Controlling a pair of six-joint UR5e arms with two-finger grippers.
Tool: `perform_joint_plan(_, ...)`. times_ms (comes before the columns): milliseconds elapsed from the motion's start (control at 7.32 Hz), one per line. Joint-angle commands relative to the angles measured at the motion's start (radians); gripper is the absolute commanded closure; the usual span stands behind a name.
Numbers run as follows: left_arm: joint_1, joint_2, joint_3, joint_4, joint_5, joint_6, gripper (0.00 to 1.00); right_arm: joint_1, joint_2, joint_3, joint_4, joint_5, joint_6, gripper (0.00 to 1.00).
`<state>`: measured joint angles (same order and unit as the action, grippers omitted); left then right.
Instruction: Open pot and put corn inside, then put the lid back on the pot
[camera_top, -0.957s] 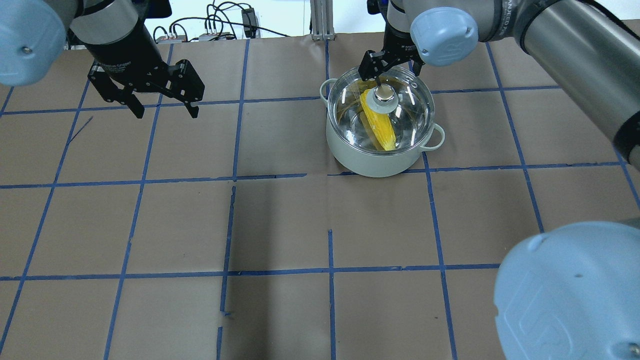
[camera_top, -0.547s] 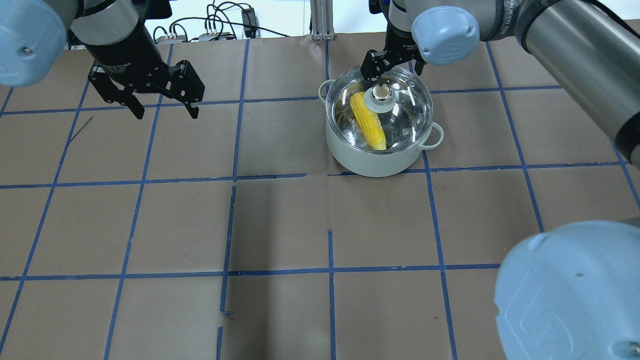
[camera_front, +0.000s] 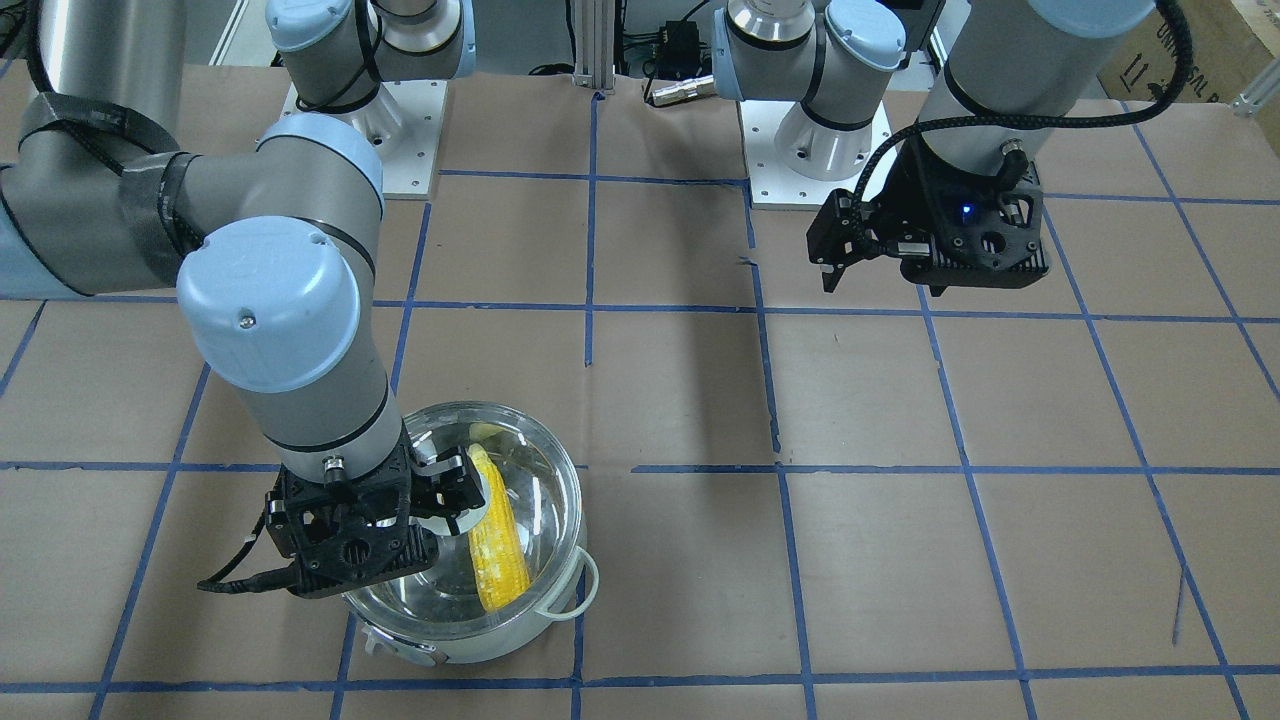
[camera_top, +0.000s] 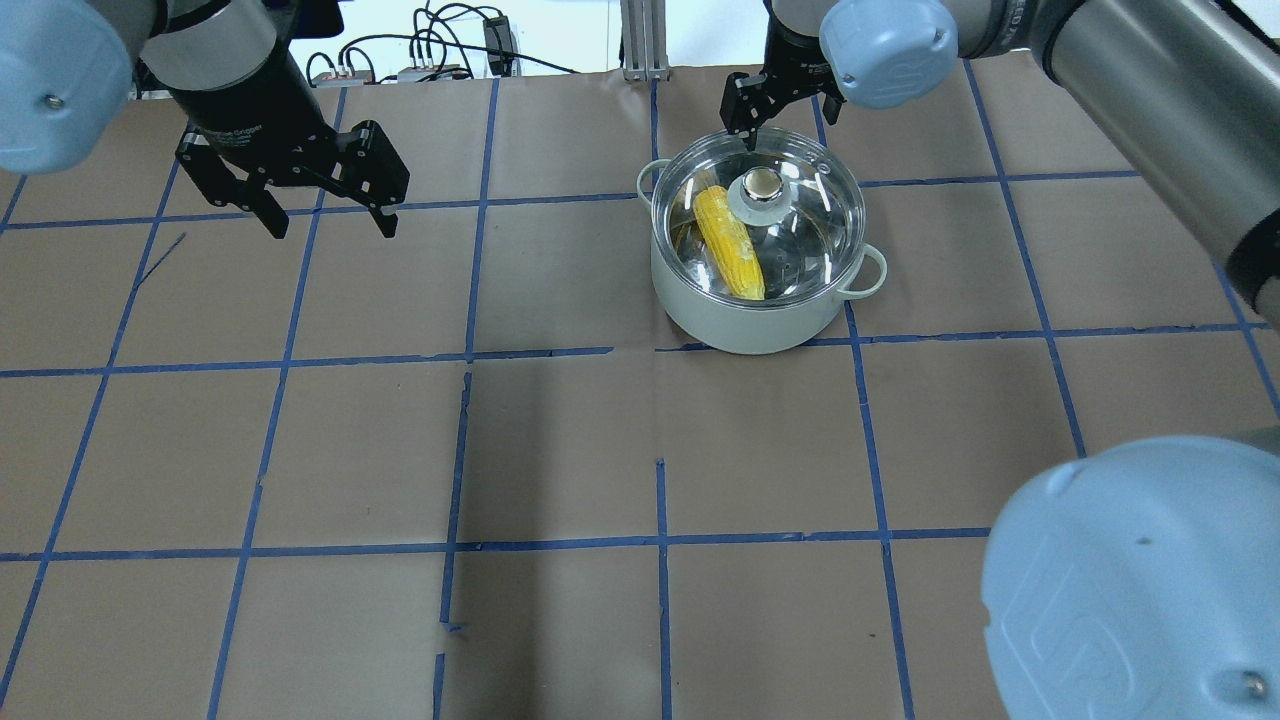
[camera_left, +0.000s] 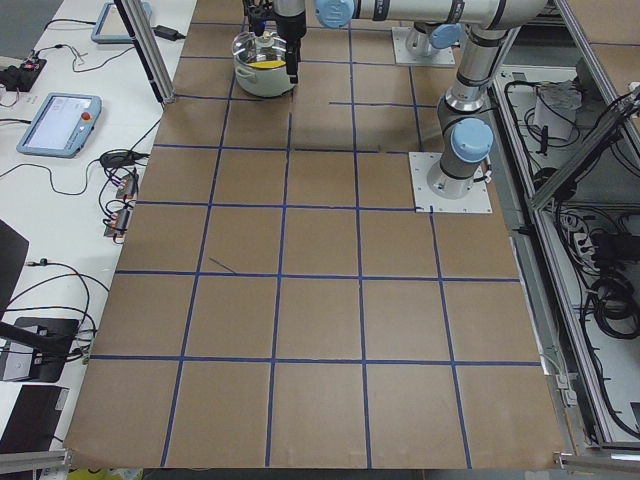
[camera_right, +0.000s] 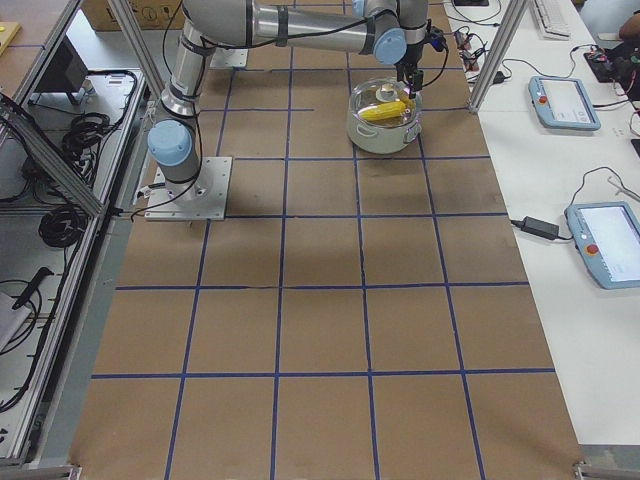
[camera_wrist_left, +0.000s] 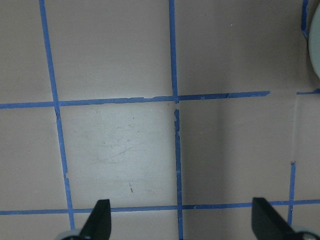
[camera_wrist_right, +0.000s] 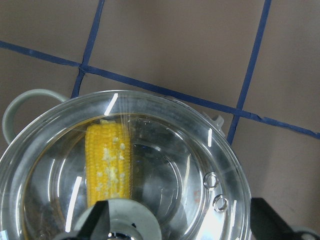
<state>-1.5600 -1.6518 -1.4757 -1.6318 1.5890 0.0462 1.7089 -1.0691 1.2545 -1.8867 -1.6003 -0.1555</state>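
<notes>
The pale green pot (camera_top: 745, 322) stands on the table at the far right of centre. The clear glass lid (camera_top: 810, 235) lies on its rim, with the beige knob (camera_top: 762, 184) free. The yellow corn (camera_top: 728, 243) lies inside and shows through the glass. It also shows in the right wrist view (camera_wrist_right: 107, 165) and the front view (camera_front: 497, 545). My right gripper (camera_top: 778, 122) hangs open just above and behind the knob, holding nothing. In the right wrist view (camera_wrist_right: 185, 222) its fingers stand wide over the lid (camera_wrist_right: 170, 160). My left gripper (camera_top: 325, 215) is open and empty, far to the left.
The table is brown paper with a blue tape grid (camera_top: 660, 545). The pot's loop handles (camera_top: 872, 272) stick out at both sides. Cables and a metal post (camera_top: 640, 40) sit at the far edge. The left wrist view shows only paper, with the pot's edge (camera_wrist_left: 315, 45) at the right.
The lid still lies on the pot's rim. My right gripper has drawn up and back. The left arm has not moved.
</notes>
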Motion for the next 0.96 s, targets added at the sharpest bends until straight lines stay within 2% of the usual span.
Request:
perform_joint_plan(0, 0.000, 0.000, 0.000, 0.001, 0.000, 0.003, 0.00, 0.002, 0.001, 0.013, 0.000, 0.003, 0.001, 0.03)
perform_joint_plan(820, 0.000, 0.000, 0.000, 0.000, 0.002, 0.003, 0.00, 0.003, 0.017, 0.017, -0.018, 0.007, 0.001, 0.05)
